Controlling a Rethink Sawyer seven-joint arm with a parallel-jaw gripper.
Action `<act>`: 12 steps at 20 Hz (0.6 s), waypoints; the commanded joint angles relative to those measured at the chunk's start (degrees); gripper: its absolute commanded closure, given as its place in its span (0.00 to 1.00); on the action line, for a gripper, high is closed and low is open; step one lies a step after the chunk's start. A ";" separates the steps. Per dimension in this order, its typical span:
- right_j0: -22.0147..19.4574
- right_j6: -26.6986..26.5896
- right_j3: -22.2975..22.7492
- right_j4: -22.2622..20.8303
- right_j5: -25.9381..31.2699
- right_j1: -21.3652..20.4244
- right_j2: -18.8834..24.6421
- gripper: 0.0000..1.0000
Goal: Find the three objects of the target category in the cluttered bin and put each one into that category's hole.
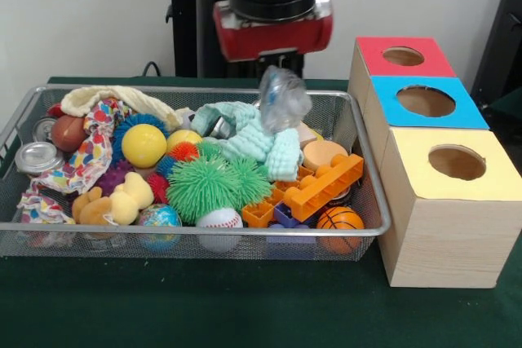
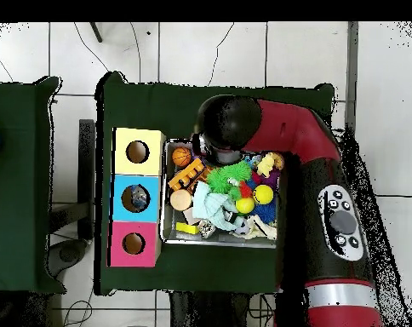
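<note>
from the front view, nearest you sits the cluttered bin (image 1: 196, 232), its wire front wall holding back a baseball (image 1: 218, 218), a small globe ball (image 1: 158, 217) and a mini basketball (image 1: 339, 219). just behind them lie a green spiky ball (image 1: 204, 185), an orange toy brick (image 1: 324, 187) and a yellow ball (image 1: 143, 145). at about nine o'clock in the bin a silver can (image 1: 37, 157) rests against the wall; leave it, it is not your category.

further back, at roughly one o'clock from the bin's middle, a clear bottle (image 1: 283, 99) hangs above a mint knitted cloth (image 1: 253, 138), directly under the gripper (image 1: 276, 59). it looks lifted clear of the clutter, so you can judge it as carried, but the claw's tips are hidden behind the red wrist and the bottle itself, so you cannot tell whether they are spread or pinching.

expect this bottle to be very light, thin-walled and already dented. it gives under pressure and its smooth plastic can squirt sideways out of a hard squeeze. take such bottles across the narrower body or near the stiffer neck and cap, with a gentle grip, and move slowly so it does not swing.

to the bin's three o'clock stands the wooden box (image 1: 444, 234). the blue hole (image 1: 426, 101) is the middle one, between yellow nearer you and red farther off. in the overhead view something pale already seems to show inside the blue hole (image 2: 136, 198), though you cannot make out what it is.
</note>
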 commanded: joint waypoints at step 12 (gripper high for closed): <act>4.41 16.07 17.89 6.78 -10.63 -3.96 -4.16 1.00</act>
